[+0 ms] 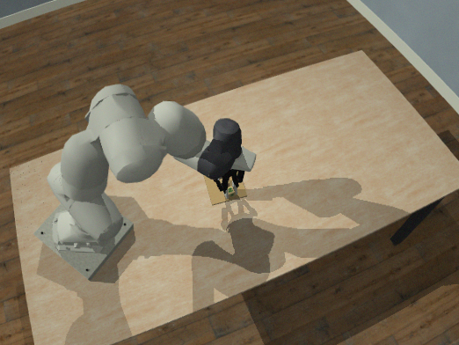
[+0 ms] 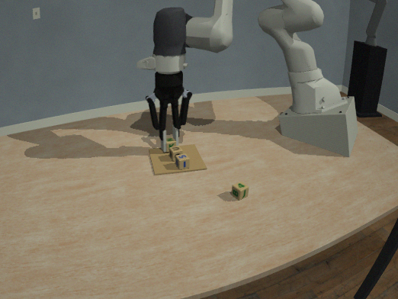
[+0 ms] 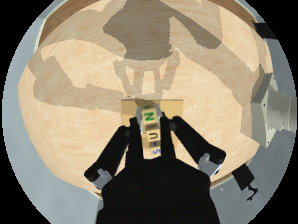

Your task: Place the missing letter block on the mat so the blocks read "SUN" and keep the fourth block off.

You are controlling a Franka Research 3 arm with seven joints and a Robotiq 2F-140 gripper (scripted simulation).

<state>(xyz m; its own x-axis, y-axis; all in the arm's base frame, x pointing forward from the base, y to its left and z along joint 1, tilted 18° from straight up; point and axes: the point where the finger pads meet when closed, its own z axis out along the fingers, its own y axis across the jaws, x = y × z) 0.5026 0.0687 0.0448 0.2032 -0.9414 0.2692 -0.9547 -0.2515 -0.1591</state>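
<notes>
A tan mat [image 2: 160, 169] [image 1: 215, 196] [image 3: 174, 106] lies on the table. Three letter blocks stand on it in a tight row. The block with a blue S [image 2: 183, 161] is nearest the exterior camera, the middle block [image 2: 176, 152] [image 3: 153, 135] is behind it, and the block with a green N [image 2: 170, 144] [image 3: 149, 116] [image 1: 230, 190] is at the far end. My gripper [image 2: 170, 147] [image 1: 230, 193] [image 3: 148, 110] points straight down with its fingertips on both sides of the N block, shut on it, and the block rests on the mat. A fourth block with green letters [image 2: 240, 191] lies off the mat.
The robot base [image 2: 318, 122] [image 1: 83, 246] stands on the table [image 2: 95, 229] beside the mat. A black stand [image 2: 366, 76] is at the far right behind the table. The arm hides part of the mat in the top view.
</notes>
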